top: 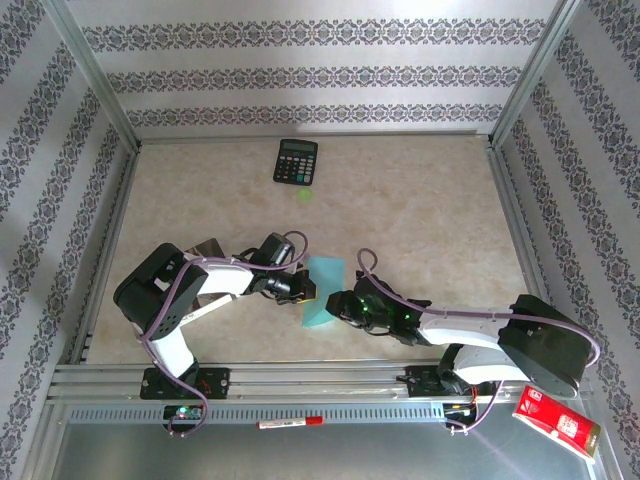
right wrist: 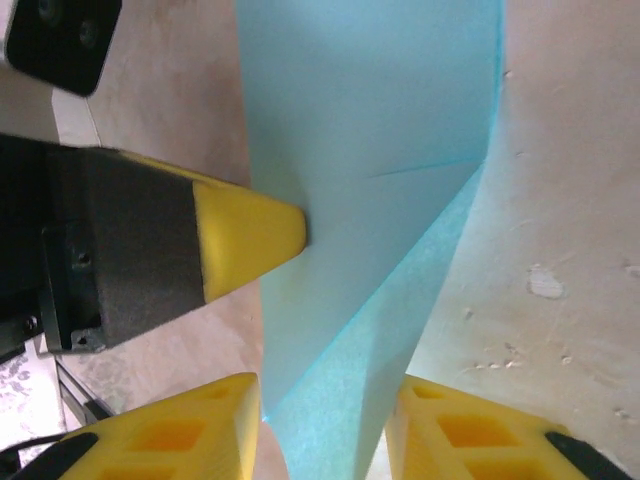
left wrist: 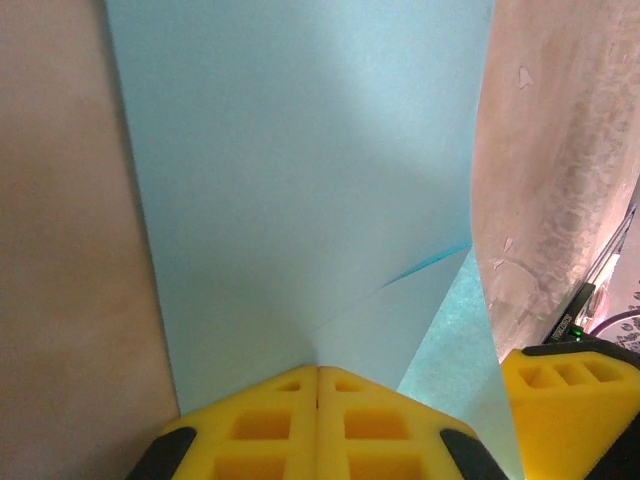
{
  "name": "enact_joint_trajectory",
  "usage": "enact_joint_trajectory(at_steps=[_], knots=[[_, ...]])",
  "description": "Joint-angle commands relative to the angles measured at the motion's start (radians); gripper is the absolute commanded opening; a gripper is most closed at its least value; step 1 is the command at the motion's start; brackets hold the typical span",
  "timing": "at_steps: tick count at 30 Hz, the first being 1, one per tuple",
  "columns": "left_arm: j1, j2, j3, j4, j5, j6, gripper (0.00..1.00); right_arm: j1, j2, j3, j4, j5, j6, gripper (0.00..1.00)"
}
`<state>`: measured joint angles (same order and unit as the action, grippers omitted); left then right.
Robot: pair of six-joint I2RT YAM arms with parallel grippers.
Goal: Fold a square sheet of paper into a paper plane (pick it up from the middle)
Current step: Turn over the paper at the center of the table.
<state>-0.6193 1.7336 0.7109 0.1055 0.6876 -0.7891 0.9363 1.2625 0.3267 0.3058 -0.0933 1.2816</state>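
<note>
One cyan sheet (top: pixel 325 290), long axis near-far; L jaws shut at edge, R jaws half-open astride.

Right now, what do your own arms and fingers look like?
The left arm and right arm both pair black joint housings with white links, and lilac cables loop along them. Small green lights glow near the right wrist. The left fingers and right fingers are yellow blocks with rectangular recesses, on black mounts.
</note>
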Motion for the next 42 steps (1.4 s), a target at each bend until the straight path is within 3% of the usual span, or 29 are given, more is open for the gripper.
enact_joint_trajectory(at_steps=[1,4,10,14,21,24,28,32,35,39,42], knots=[[0.003,0.03,-0.028,-0.124,-0.047,0.023,0.0,-0.021,0.016,-0.005,0.017,0.023,0.016,0.33],[0.003,0.031,-0.027,-0.124,-0.047,0.021,0.0,-0.039,0.036,0.011,0.006,0.004,0.009,0.26],[0.003,0.024,-0.018,-0.134,-0.046,0.021,0.0,-0.059,0.06,0.025,-0.015,-0.004,0.025,0.04],[0.001,-0.008,-0.008,-0.126,-0.049,0.025,0.01,-0.062,0.051,0.052,-0.04,-0.012,0.054,0.0],[-0.007,-0.231,-0.045,-0.083,-0.086,0.086,0.37,-0.06,-0.021,0.063,-0.159,-0.037,0.205,0.0],[-0.058,-0.384,-0.105,-0.058,-0.167,0.147,0.45,-0.06,-0.061,0.087,-0.239,-0.03,0.243,0.0],[-0.245,-0.553,-0.157,-0.104,-0.393,0.29,0.55,-0.069,-0.092,0.093,-0.259,-0.041,0.321,0.0],[-0.419,-0.613,-0.169,-0.143,-0.601,0.429,0.59,-0.083,-0.109,0.11,-0.258,-0.066,0.348,0.0],[-0.488,-0.605,-0.164,-0.133,-0.681,0.499,0.62,-0.095,-0.12,0.126,-0.267,-0.08,0.351,0.0],[-0.49,-0.602,-0.185,-0.085,-0.711,0.47,0.61,-0.12,-0.109,0.182,-0.352,-0.125,0.257,0.0],[-0.421,-0.632,-0.204,-0.057,-0.678,0.367,0.58,-0.144,-0.09,0.215,-0.42,-0.161,0.132,0.0]])
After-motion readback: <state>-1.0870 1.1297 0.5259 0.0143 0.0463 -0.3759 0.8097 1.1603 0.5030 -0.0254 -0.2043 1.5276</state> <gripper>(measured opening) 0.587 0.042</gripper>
